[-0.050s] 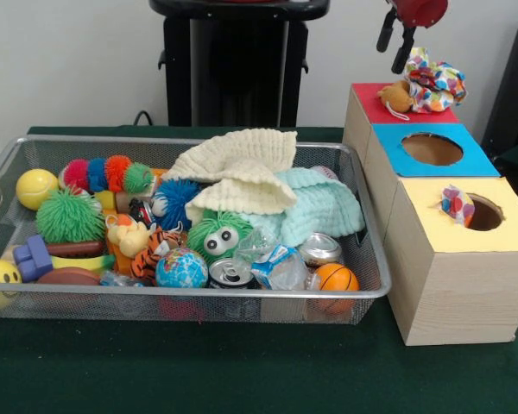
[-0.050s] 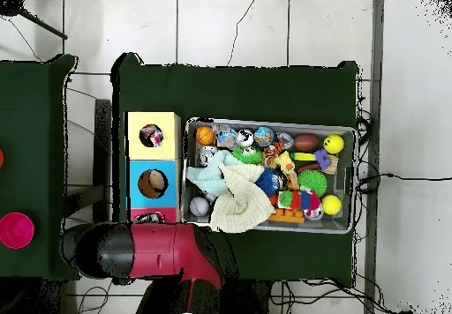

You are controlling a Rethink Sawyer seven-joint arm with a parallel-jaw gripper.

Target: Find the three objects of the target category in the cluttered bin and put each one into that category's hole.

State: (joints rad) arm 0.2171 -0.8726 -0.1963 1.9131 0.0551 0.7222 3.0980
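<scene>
A dark green counter [image 1: 242,379] carries a wire mesh bin [image 1: 375,259] crowded with toys. Just beside the bin, nearly touching its side, three wooden boxes [image 1: 453,293] stand in a row.

My way down is blocked

Right under my gripper [image 1: 395,47] a spotted cloth [image 1: 433,79] and a brown toy [image 1: 397,96] cover the red box [image 1: 371,102]; the blue box's hole [image 1: 432,148] beyond is open.
</scene>
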